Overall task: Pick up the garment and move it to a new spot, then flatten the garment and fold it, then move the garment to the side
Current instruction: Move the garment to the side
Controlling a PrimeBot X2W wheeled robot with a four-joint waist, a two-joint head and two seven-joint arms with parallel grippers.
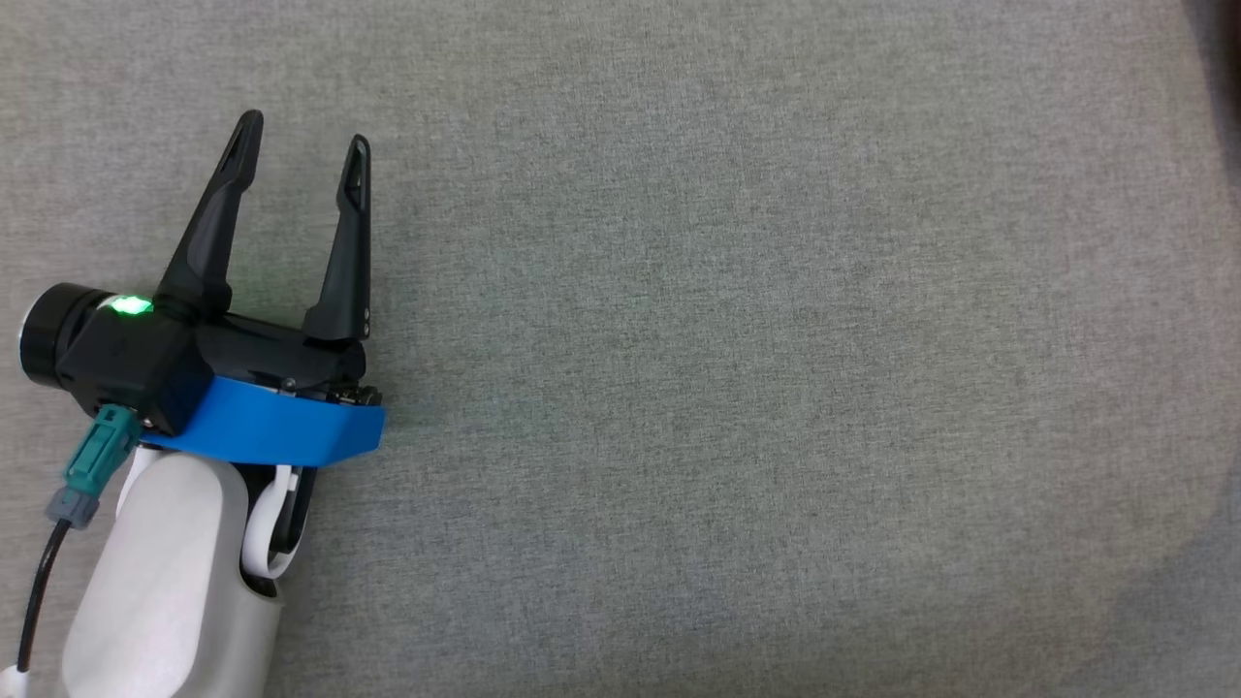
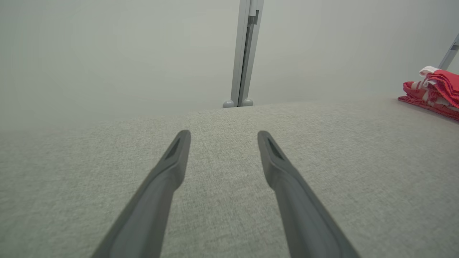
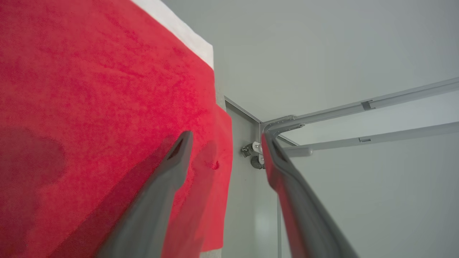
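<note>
Above grey surface [image 1: 776, 388], left tool [image 1: 305, 131] spread, red garment [image 2: 435, 91] seemingly folded

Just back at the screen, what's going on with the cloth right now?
The left gripper hovers open over the grey woven fabric surface, holding nothing. The red and white garment lies folded near the surface's far edge, off to that gripper's side. The right gripper is open, close against red cloth whose edge shows between its fingers; nothing is clamped.
</note>
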